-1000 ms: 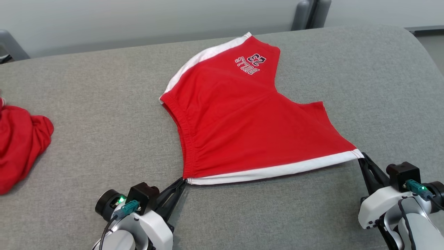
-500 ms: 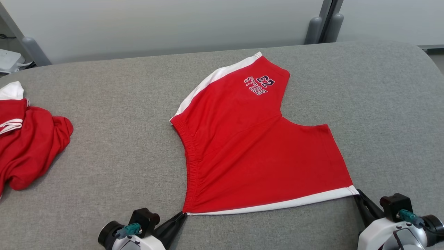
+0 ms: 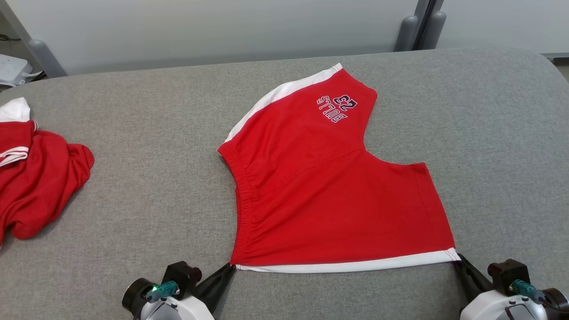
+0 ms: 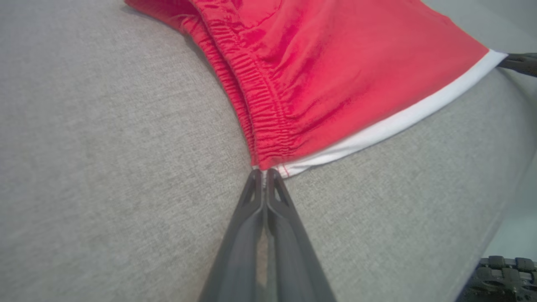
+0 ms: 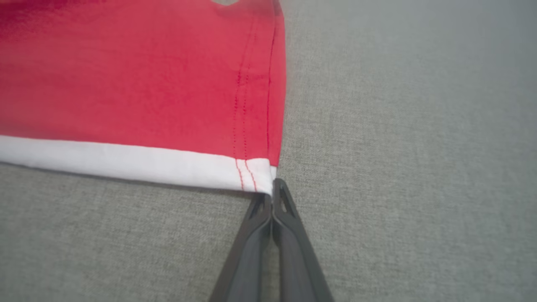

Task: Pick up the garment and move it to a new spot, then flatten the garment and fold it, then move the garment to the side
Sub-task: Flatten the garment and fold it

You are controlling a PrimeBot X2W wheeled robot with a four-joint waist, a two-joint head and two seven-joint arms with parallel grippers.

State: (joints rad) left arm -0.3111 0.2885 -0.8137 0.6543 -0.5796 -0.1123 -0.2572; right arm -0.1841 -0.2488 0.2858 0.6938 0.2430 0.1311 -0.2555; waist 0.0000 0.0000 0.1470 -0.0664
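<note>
Gripping just the corner tips of the red, white-trimmed shorts [image 3: 320, 191] spread on the grey fabric worktop [image 3: 133, 155], left pincer [image 3: 230, 266] and right pincer [image 3: 458, 258] could lose them under any harder tug.

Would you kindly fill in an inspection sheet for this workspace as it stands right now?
Surface: grey cloth-covered table, no stains seen.
Job's things: red shorts spread flat, white stripe along the near edge, waistband to the left, "BULLS 23" print on the far leg.
Clutter: crumpled red garment at the left edge, apart from the shorts.
Grippers: left gripper shut on the near waistband corner; right gripper shut on the near hem corner.
Cables: left plug and right plug, both teal, seated at the wrists.
Surroundings: pale wall, grey posts behind the table.
</note>
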